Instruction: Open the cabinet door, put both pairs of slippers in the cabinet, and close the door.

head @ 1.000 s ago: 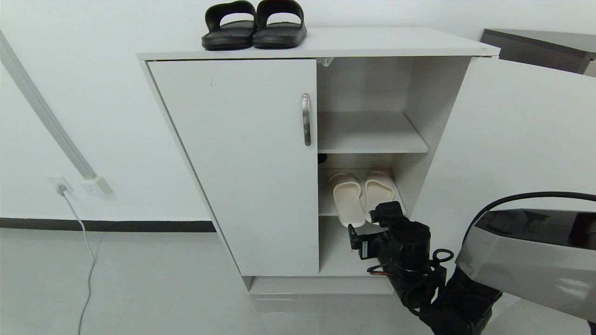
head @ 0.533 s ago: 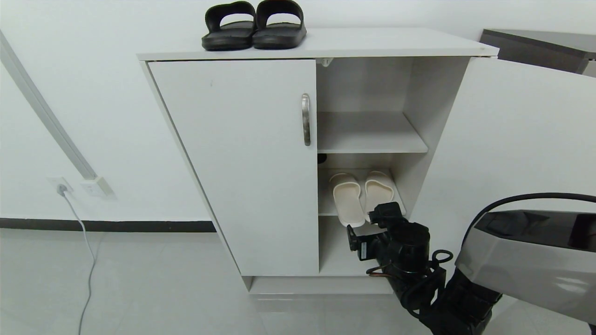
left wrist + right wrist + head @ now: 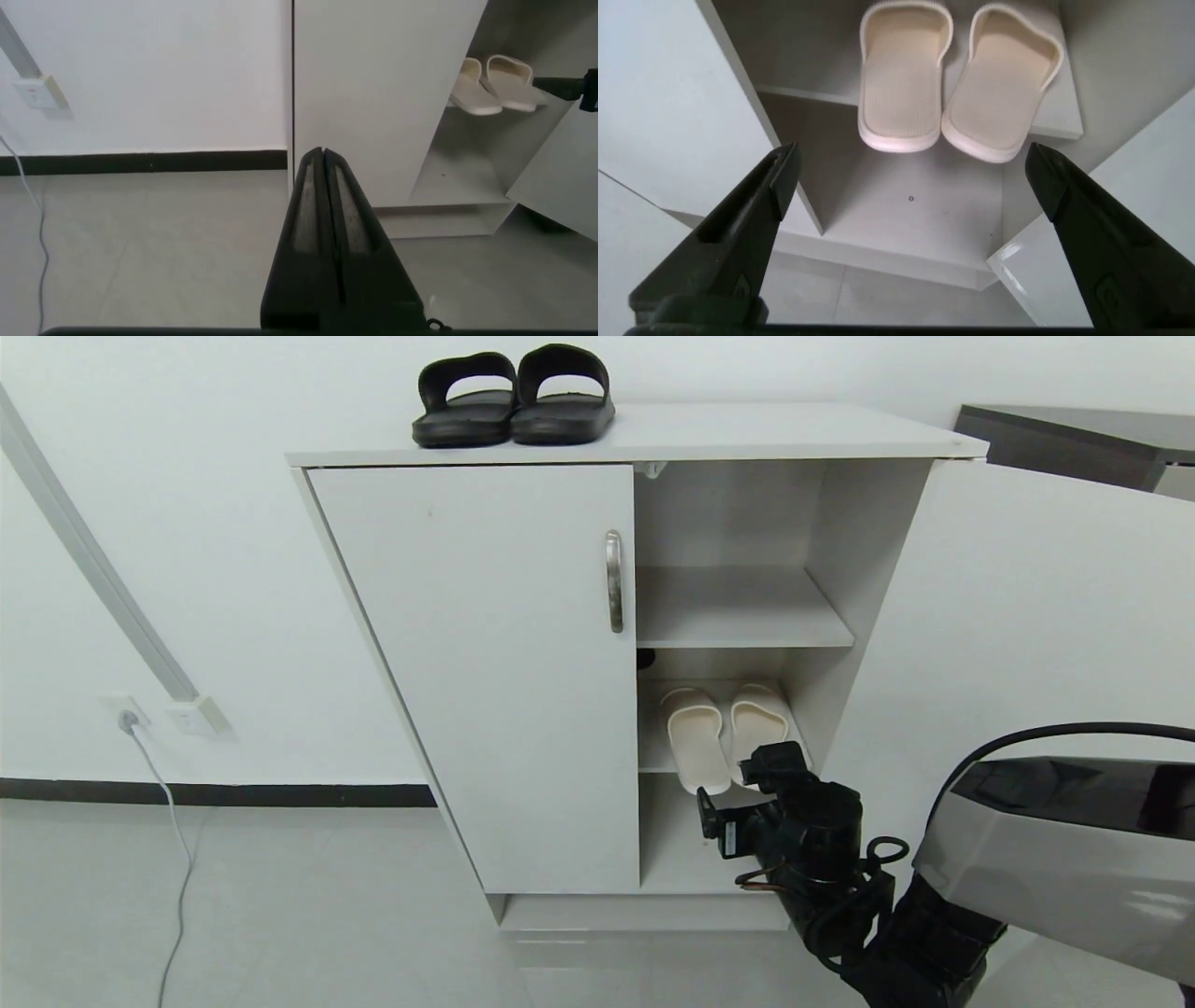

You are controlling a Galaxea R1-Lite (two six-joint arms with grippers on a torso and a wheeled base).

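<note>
Bright, even light falls from above on the white cabinet [image 3: 485, 709] and wall [image 3: 187, 523]. Shadows are soft and deepest beneath the shelf [image 3: 738, 607]. The metal handle [image 3: 613, 581] glints faintly. In the wide head view the cabinet's sides lean inward toward the floor.

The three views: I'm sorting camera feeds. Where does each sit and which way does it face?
Head view: on the head, looking down at the cabinet; right gripper shows.
Left wrist view: low, facing the cabinet; shut left gripper ahead.
Right wrist view: faces cream slippers between its open fingers.
Shared: all show those slippers.
</note>
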